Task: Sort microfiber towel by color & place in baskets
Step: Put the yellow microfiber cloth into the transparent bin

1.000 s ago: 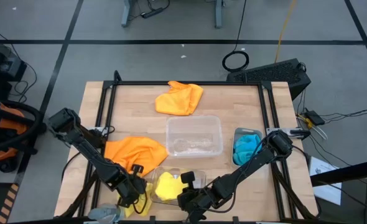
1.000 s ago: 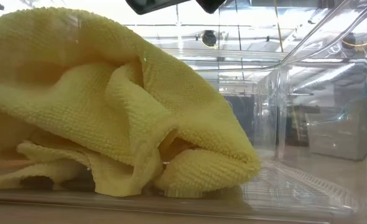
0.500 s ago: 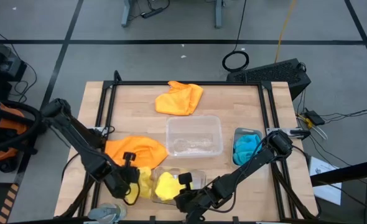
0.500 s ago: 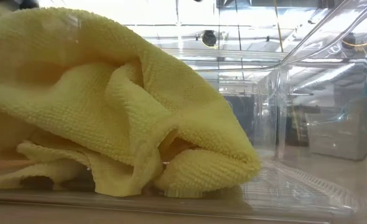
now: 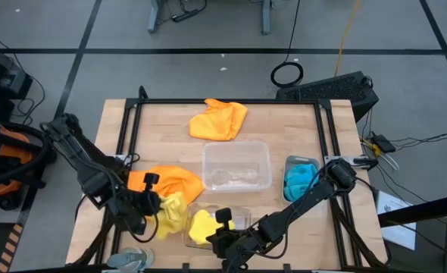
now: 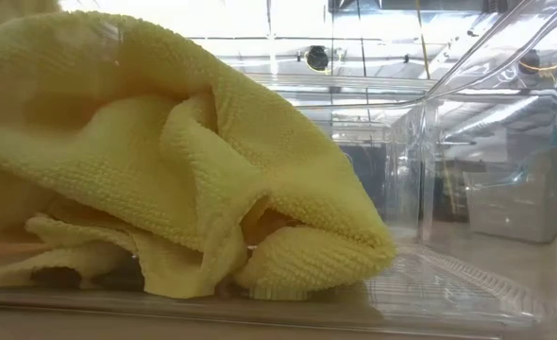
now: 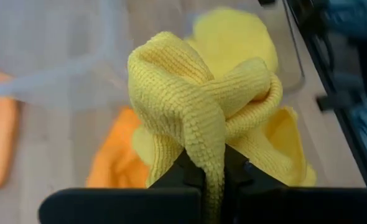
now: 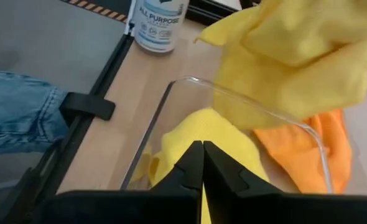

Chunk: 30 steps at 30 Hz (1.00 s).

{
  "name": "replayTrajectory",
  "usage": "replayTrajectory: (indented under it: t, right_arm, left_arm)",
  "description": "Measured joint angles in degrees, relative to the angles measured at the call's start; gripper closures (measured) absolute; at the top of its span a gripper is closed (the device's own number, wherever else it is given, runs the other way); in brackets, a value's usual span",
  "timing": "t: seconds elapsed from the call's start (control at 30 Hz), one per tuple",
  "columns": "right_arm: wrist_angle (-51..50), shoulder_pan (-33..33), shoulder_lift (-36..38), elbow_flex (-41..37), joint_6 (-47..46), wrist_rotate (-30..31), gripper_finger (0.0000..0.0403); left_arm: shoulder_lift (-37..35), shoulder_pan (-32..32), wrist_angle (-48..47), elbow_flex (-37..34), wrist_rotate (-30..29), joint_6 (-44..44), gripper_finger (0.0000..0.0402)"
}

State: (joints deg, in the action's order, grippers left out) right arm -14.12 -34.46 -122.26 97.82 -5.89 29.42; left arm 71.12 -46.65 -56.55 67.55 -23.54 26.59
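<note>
at the near edge of the table (image 5: 163, 121) the right gripper (image 5: 214, 236) hovers well above the near basket (image 5: 242, 218), its fingers pressed together and empty above a yellow towel (image 5: 201, 225) that lies inside that tub; the low view shows this cloth bunched against the clear wall. just left of the basket the left gripper (image 5: 152, 206) is clamped on the second yellow towel (image 5: 173, 214), held bunched at the tub's left rim; in the left wrist view the cloth (image 7: 199, 112) balloons above the closed fingers. a spray bottle (image 8: 159, 22) stands at the near left corner. just beyond the left gripper an orange towel (image 5: 170, 183) lies spread on the wood. farther in, a wide clear basket (image 5: 236, 166) sits mid-table with nothing in it, and to its right the narrow greyish basket (image 5: 292, 162) holds blue towels (image 5: 300, 182). at the far edge lies another orange towel (image 5: 219, 120).
</note>
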Motion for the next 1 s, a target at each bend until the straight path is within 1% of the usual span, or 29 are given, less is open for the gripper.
replayTrajectory:
  t: [0.1,0.23,0.3,0.43,0.5,0.57,0.67,0.73,0.87,1.0]
  right_arm:
    - [1.2,0.0,0.0,0.0,1.8,3.2,0.0403]
    - [4.8,0.0,0.0,0.0,6.5,7.7,0.0402]
    - [8.4,-0.1,0.0,0.0,10.4,11.4,0.0399]
    - [17.3,-0.5,0.0,0.0,19.0,20.2,0.0385]
    - [22.8,-0.5,0.0,0.0,24.6,22.4,0.0377]
    - [27.4,-0.5,0.0,0.0,29.6,23.0,0.0365]
    - [31.9,-0.7,0.0,0.0,33.7,23.9,0.0337]
    - [33.4,-1.2,0.0,0.0,34.8,25.8,0.0313]
    - [33.3,-3.3,0.0,0.0,37.0,31.3,0.0256]
    - [33.7,-6.2,0.0,0.0,42.1,32.5,0.0205]
  left_arm:
    - [-0.8,0.0,0.9,1.1,-4.4,0.0,0.0390]
    - [-2.3,0.0,5.0,2.3,-10.0,-1.6,0.0390]
    - [-2.8,0.0,8.7,2.6,-11.7,-4.1,0.0390]
    - [-2.9,0.0,16.1,2.6,-12.3,-10.1,0.0390]
    - [-2.5,0.0,19.3,2.6,-13.2,-13.1,0.0390]
    - [-1.8,0.0,22.0,2.6,-16.5,-16.0,0.0390]
    - [-0.4,-0.4,25.2,2.6,-21.1,-19.8,0.0390]
    - [1.0,-0.4,27.0,2.6,-22.9,-21.9,0.0390]
    - [3.7,-0.3,29.2,2.6,-23.5,-22.9,0.0390]
    - [7.0,-0.3,31.9,2.6,-23.5,-22.9,0.0390]
